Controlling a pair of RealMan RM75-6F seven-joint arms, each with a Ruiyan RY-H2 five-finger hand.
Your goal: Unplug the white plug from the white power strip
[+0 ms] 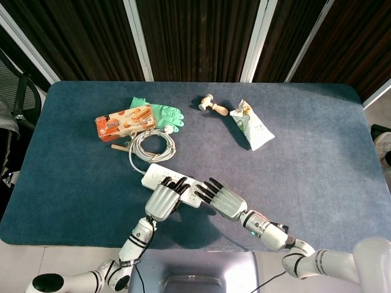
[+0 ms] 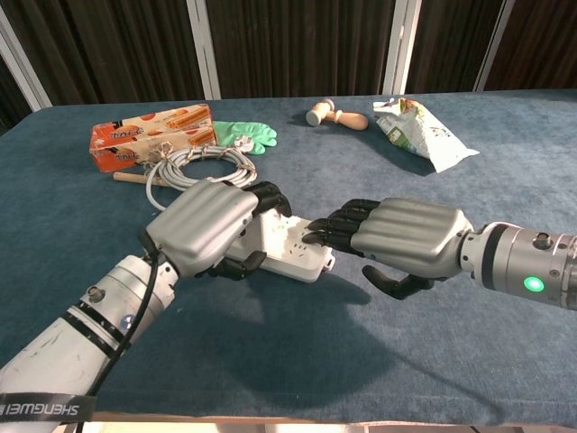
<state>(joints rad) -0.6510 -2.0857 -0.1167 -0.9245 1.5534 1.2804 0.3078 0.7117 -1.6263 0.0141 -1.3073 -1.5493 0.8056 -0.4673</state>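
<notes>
The white plug can be made out in part: it sits in the white plastic power strip point(image 2: 288, 245), partly hidden by the left hand. I'd judge the plug to be small, hard and smooth, seated tightly, so it wants a firm pinch on its side faces and a straight pull while the light strip is pinned down; otherwise the strip will lift with it.

The strip is a flat, glossy, rounded bar with sockets on top, lying on the blue cloth-covered bench point(image 1: 317, 165), just in front of the coil of pale grey cable point(image 1: 151, 145).

The left robot hand point(image 2: 204, 225) lies palm-down over the strip's left part, fingers curled over it, gripping the white plug that sits in it. The right robot hand point(image 2: 392, 239) reaches the strip's right end, dark fingertips point(image 2: 326, 230) on its top; whether they pinch anything I cannot tell.

Beyond the strip lie an orange biscuit box point(image 1: 124, 121) and a green rubber glove point(image 1: 162, 114); further right, a white snack bag point(image 1: 252, 126).
</notes>
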